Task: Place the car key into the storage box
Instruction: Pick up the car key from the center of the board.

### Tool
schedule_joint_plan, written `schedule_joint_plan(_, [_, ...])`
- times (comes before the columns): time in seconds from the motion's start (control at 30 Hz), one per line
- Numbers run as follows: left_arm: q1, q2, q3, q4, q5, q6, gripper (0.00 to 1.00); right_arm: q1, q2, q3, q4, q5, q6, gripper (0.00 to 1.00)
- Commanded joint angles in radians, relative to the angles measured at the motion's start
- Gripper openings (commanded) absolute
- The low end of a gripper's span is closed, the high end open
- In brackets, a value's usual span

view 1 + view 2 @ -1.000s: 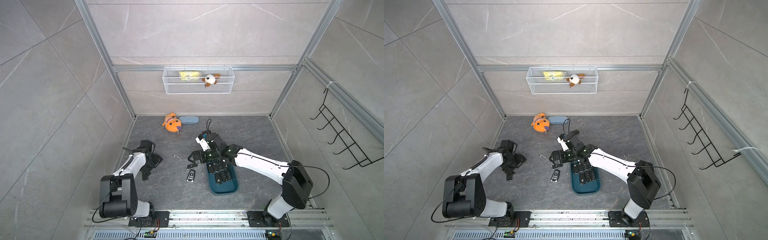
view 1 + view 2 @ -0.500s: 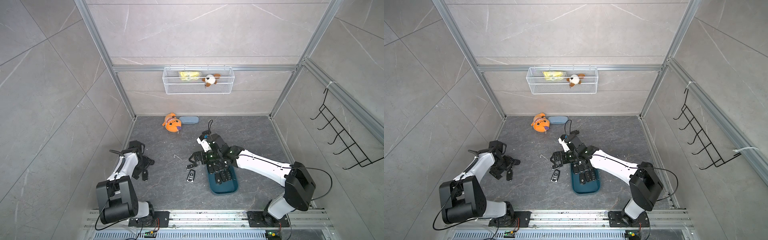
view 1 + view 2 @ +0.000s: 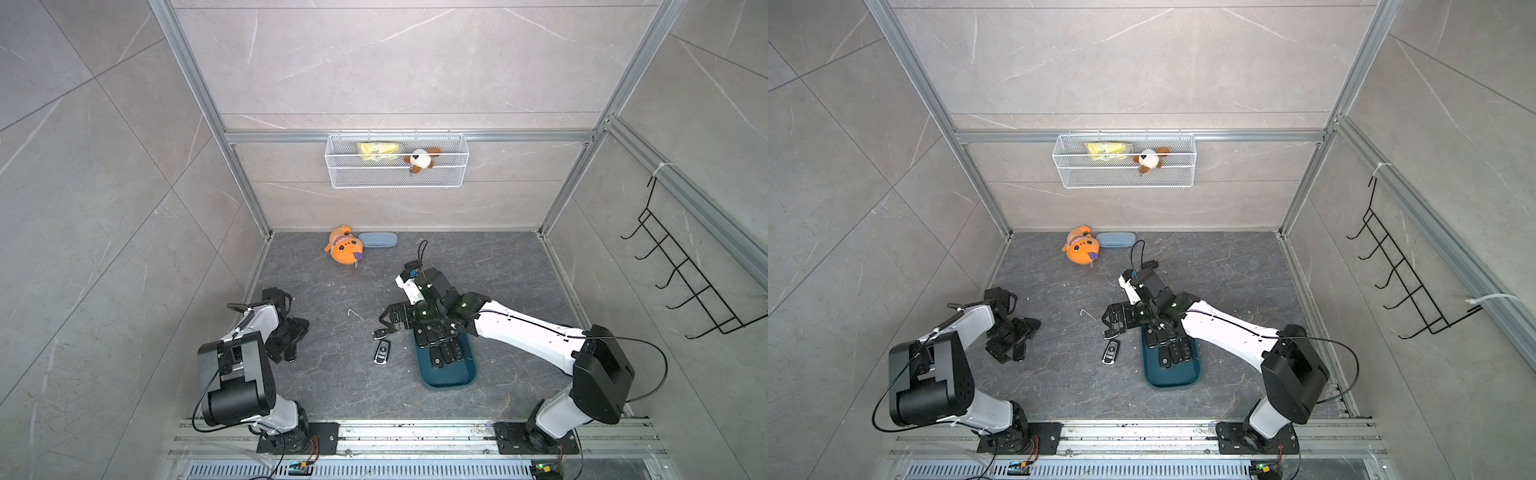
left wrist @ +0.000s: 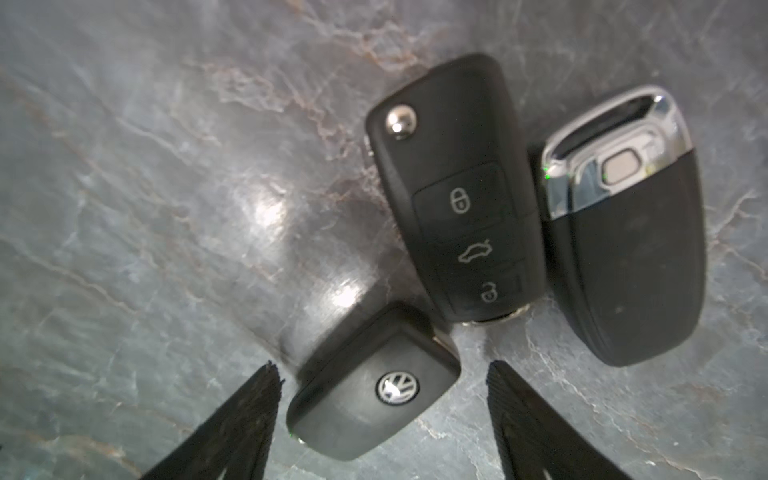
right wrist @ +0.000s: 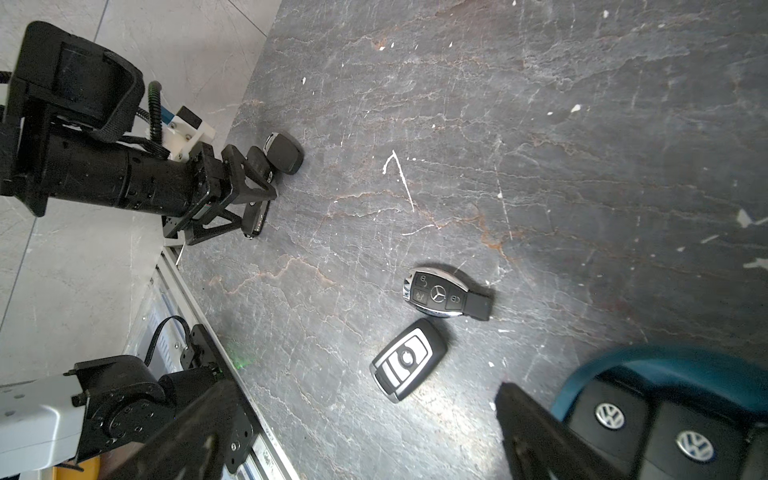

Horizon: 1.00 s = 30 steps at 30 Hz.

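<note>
Dark veined stone counter (image 3: 332, 395) within grey tiled walls (image 3: 104, 187). Both top views: the dark teal storage box (image 3: 451, 376) (image 3: 1173, 376) lay toward the right arm, with black fobs (image 3: 442, 351) in its far half. The right tool (image 3: 384, 324) hung spread wide at its far end. Left wrist view: the left tool (image 4: 382, 365) stood released, straddling the black VW-badged car key (image 4: 365, 386), which lay flat on the counter, outside the box. Right wrist view: the storage box (image 5: 665, 357) showed a rounded teal rim.
</note>
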Motion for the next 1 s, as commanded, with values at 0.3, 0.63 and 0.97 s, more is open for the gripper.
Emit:
schedule_joint_plan(0.3, [-0.004, 0.039, -0.005, 0.015, 0.039, 0.017, 0.41, -0.001, -0.019, -0.006, 0.009, 0.009, -0.002, 0.99])
schedule_joint_plan(0.63, [-0.037, -0.008, -0.009, -0.008, 0.036, 0.003, 0.28, 0.0, -0.071, -0.065, 0.089, -0.043, -0.006, 1.0])
schedule_joint_plan(0.97, [-0.197, -0.146, -0.019, -0.063, 0.051, -0.11, 0.28, 0.001, -0.175, -0.163, 0.187, -0.085, 0.008, 1.0])
